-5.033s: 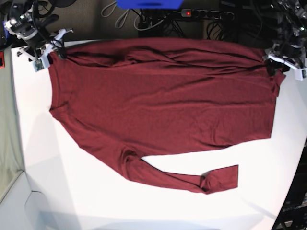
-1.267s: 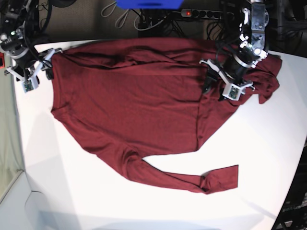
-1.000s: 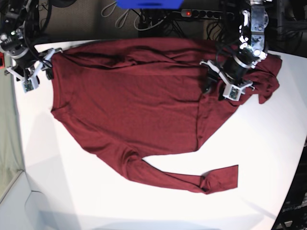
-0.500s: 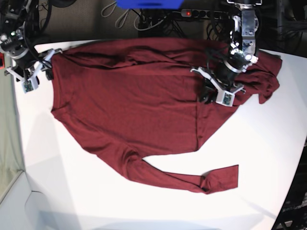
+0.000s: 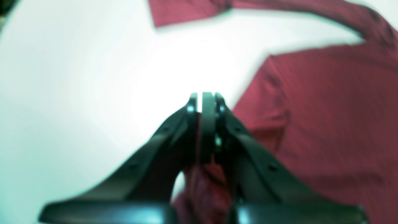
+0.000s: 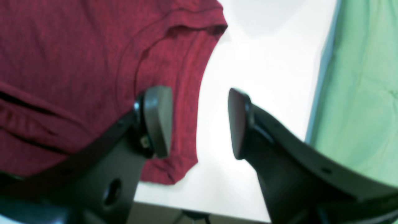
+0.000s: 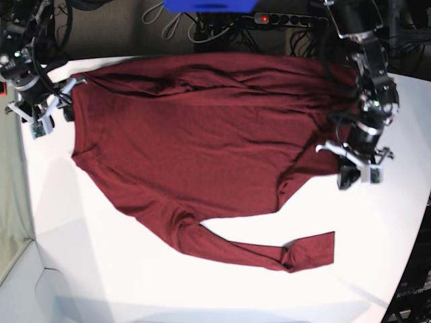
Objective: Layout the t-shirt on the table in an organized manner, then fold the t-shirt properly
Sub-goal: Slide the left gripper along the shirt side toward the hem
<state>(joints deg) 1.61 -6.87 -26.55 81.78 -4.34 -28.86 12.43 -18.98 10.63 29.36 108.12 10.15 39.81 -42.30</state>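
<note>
My left gripper (image 5: 203, 102) is clamped on the shirt (image 7: 202, 134) hem; pulling unevenly could bunch it on the worktop (image 7: 377, 229). My right gripper (image 6: 199, 121) hangs apart, holding nothing.

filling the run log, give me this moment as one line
left gripper: shut on t-shirt hem | right gripper: open, empty, at the shirt's corner | table: shirt spread, unfolded

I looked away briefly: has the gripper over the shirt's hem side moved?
Yes. The left gripper went from mid-shirt toward the table's right edge, shut on the t-shirt.
</note>
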